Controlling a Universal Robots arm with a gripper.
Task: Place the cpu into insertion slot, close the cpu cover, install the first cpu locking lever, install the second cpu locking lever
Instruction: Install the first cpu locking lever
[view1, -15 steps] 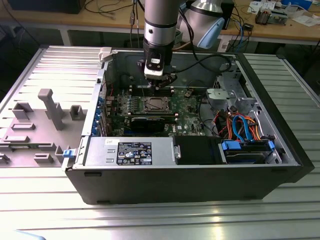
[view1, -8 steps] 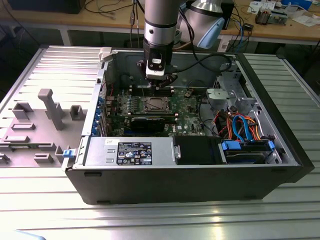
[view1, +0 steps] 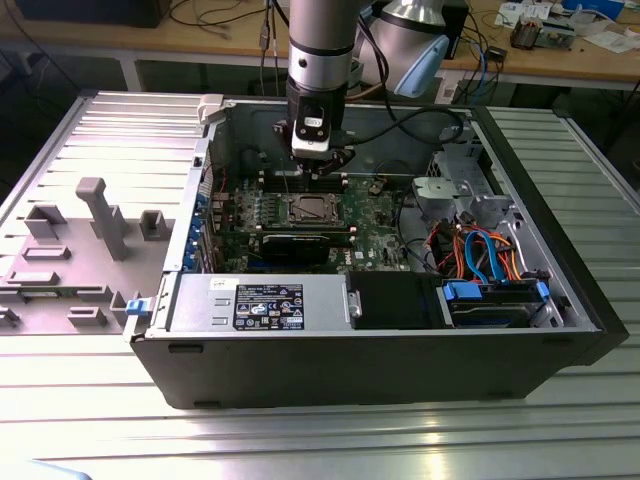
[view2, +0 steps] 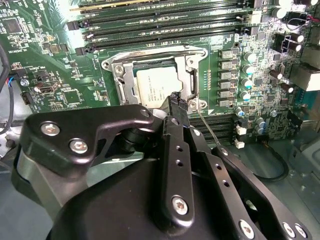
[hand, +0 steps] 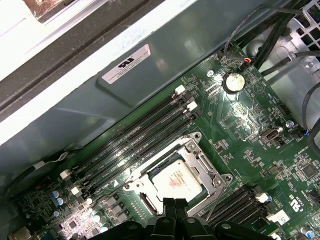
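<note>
The cpu (view2: 152, 90) (hand: 175, 181) lies flat in the insertion slot (hand: 192, 145) on the green motherboard (view1: 375, 235). The cpu cover (view2: 122, 82) (hand: 150, 167) lies down around the chip, whose silver top shows through the cover's window. My gripper (view1: 320, 172) (view2: 177, 100) (hand: 173, 202) hangs just above one edge of the socket, its black fingers pressed together with nothing between them. A thin metal locking lever (view2: 210, 132) stands out from the socket corner beside the fingers.
Long black memory slots (hand: 145, 130) run along both sides of the socket. The open case's wall (view1: 215, 120) rises close behind the arm. A power supply (view1: 265, 300), a drive cage (view1: 495, 300) and coloured cables (view1: 480, 250) fill the case's near and right parts.
</note>
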